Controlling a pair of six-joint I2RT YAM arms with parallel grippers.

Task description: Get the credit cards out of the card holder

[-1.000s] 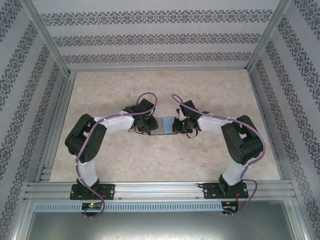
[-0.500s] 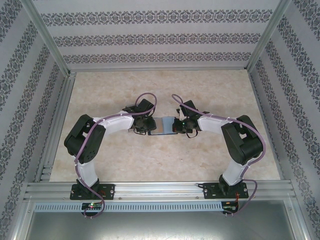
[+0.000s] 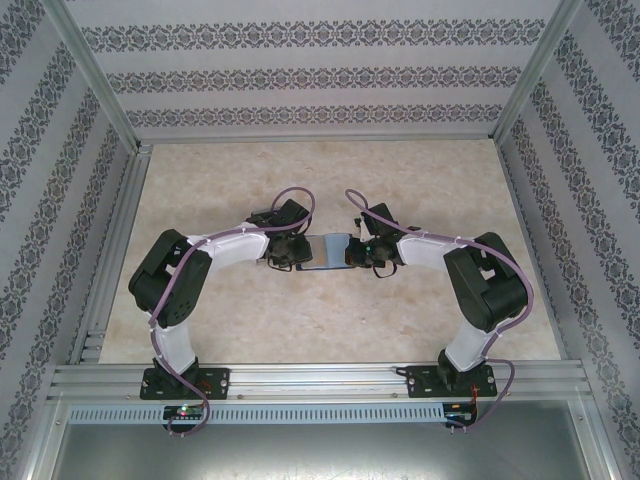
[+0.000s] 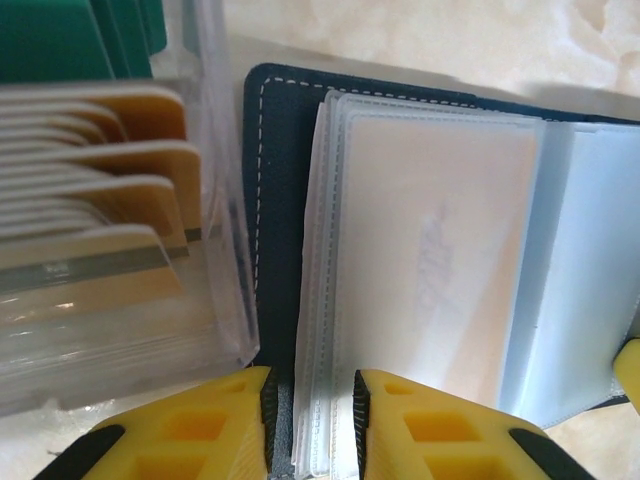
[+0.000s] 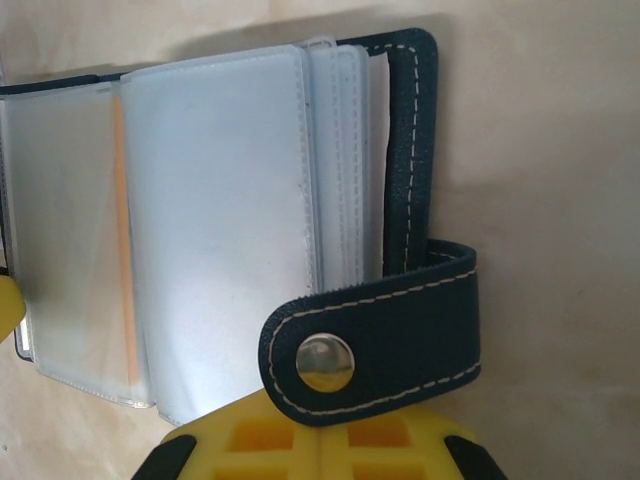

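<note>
Left claw (image 4: 312,405) is part open at the clear sleeves (image 4: 430,250) of the open card holder (image 4: 275,200), credit cards (image 4: 110,190) stacked to its left. Right claw (image 5: 315,435) is clenched, the snap tab (image 5: 385,335) just ahead.

card holder (image 3: 327,250) is lying open mid-worktop (image 3: 320,320), left pincer (image 4: 312,420) at its left edge, right pincer (image 3: 353,256) at its right edge, credit cards (image 4: 110,200) just beside it.
</note>
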